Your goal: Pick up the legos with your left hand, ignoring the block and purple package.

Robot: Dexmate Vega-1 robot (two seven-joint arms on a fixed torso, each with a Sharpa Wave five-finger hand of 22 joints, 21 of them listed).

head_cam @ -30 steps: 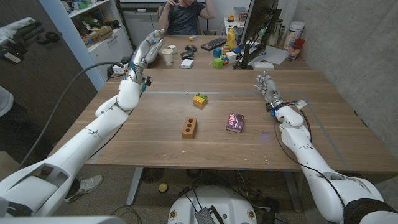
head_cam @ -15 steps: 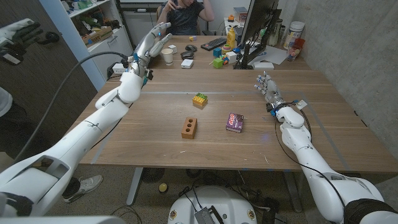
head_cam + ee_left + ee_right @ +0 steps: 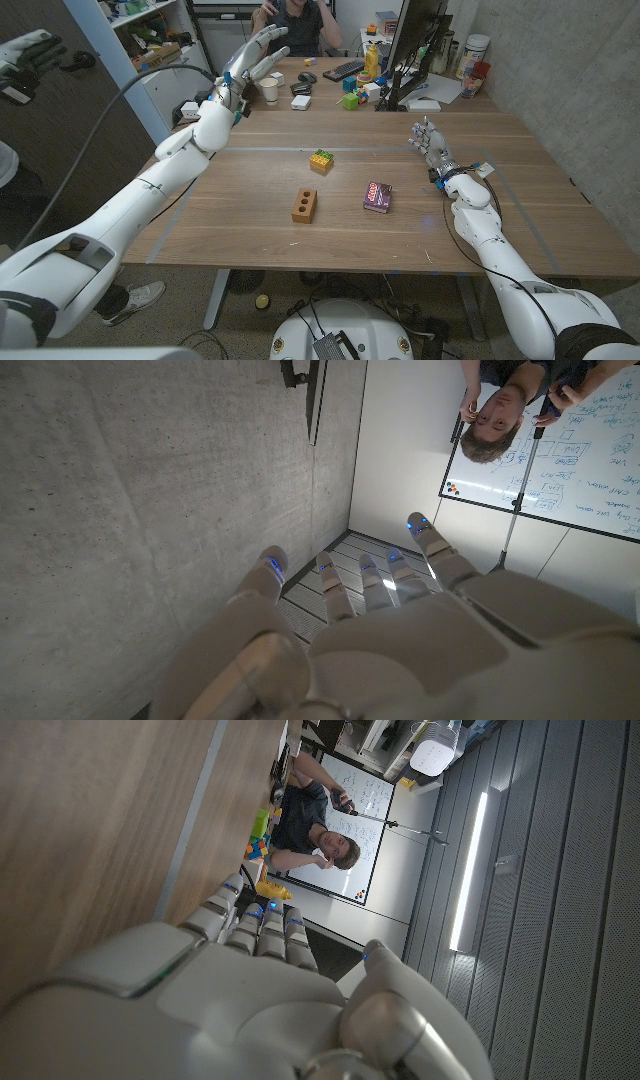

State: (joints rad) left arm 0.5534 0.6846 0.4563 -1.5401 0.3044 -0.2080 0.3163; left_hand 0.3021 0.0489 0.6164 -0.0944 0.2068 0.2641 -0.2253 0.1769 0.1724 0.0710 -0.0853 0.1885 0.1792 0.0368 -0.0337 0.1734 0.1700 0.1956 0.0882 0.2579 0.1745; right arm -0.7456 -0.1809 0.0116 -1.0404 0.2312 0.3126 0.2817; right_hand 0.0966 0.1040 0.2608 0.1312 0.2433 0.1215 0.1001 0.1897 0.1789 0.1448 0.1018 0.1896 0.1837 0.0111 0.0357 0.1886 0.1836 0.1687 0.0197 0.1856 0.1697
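A: Left robot hand (image 3: 252, 58)?
B: Raised high off the bench (image 3: 250, 215), arm stretched toward the far left corner. Fingers spread, nothing in it, released. Left wrist view shows the back of that hand (image 3: 400, 630), fingers apart, pointing at a concrete wall and a whiteboard.

A: Right robot hand (image 3: 430, 142)?
B: Low at the right side of the bench, fingers up and a little apart, holding nothing. Can't tell from the head view whether it touches the wood. Right wrist view shows its back (image 3: 230, 990) beside the bench surface, fingers close together but not curled.

A: Legos (image 3: 321, 160)?
B: Green and yellow stack, mid bench, standing alone. Well apart from both hands.

A: Others?
B: Brown block (image 3: 304, 205) with holes, nearer the front edge, just left of centre. Purple package (image 3: 377, 196) to its right. The three are apart, none touching.

A: Containers?
B: White cup (image 3: 269, 90) at the far edge near the left hand; contents not visible.

A: Room?
B: Bare wood all around the legos, open on left and front. Far edge is cluttered: keyboard (image 3: 343, 70), monitor (image 3: 415, 40), small coloured items. A person (image 3: 300, 15) sits behind the bench.
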